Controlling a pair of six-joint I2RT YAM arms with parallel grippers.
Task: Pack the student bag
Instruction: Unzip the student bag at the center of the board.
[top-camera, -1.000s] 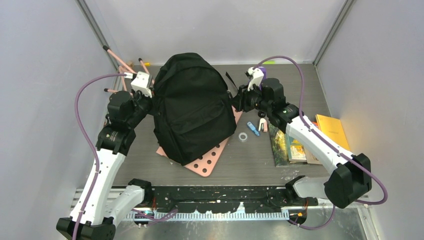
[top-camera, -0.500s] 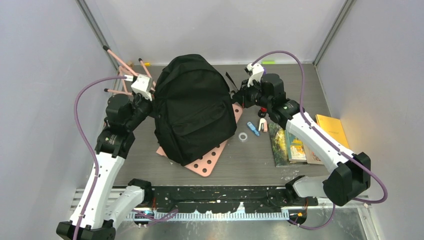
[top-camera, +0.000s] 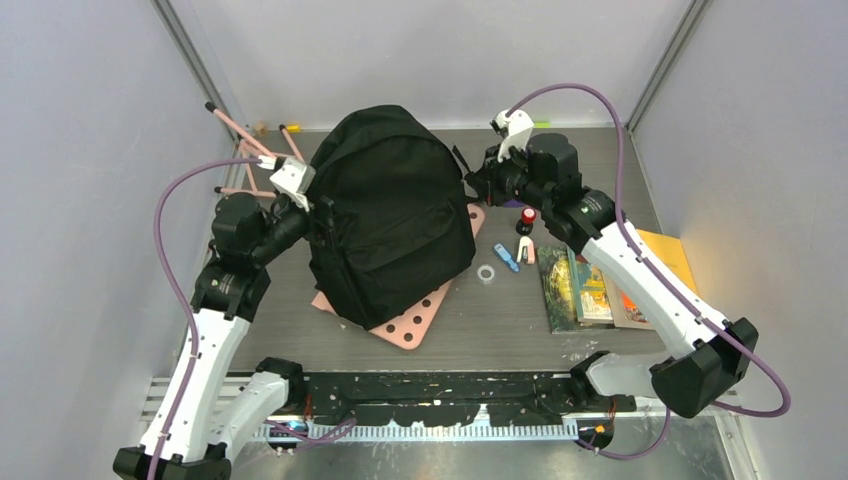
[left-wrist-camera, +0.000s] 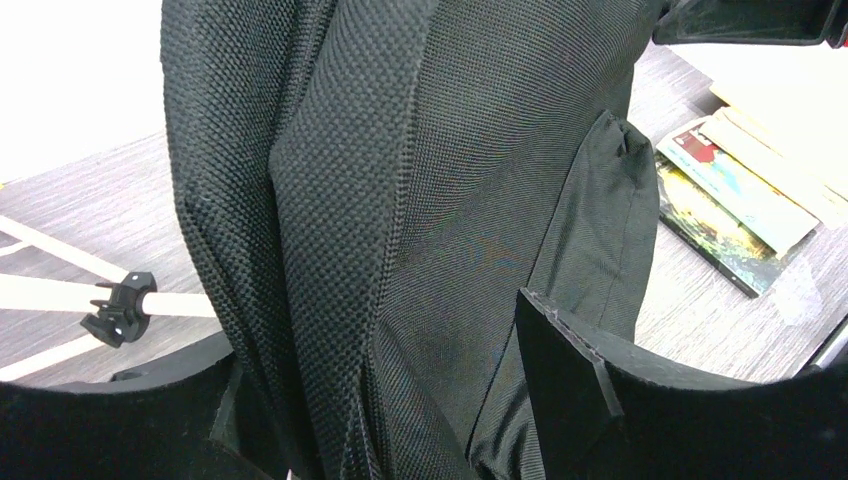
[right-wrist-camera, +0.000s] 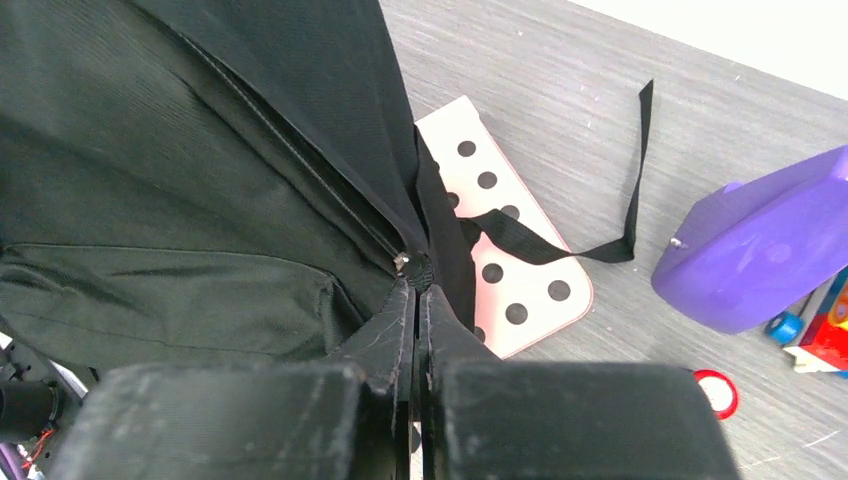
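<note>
Left gripper (top-camera: 318, 205) sits released against the left flank of the student bag (top-camera: 390, 220), while the right gripper (top-camera: 478, 185) is clenched at its right flank. From above, the one bag stands upright in the middle of the worktop (top-camera: 500, 330), toward the far edge, on one pink perforated board (top-camera: 415, 320). Several pink rods (top-camera: 240, 130) lie at the far left corner. Right of the bag lie one tape ring (top-camera: 486, 272), a few small items, a stack of books (top-camera: 580, 290) and one orange notebook (top-camera: 670, 255) toward the right edge.

Through the left wrist camera, both fingers (left-wrist-camera: 620, 400) stand wide apart with a fold of the bag's fabric between them, blocking most of the view; how many books are in the stack is hard to tell.

Through the right wrist camera, the fingertips are pinched on the zipper pull (right-wrist-camera: 408, 265). One loose black strap (right-wrist-camera: 630, 180) trails across the worktop, and one purple case (right-wrist-camera: 760, 250) lies nearby.
</note>
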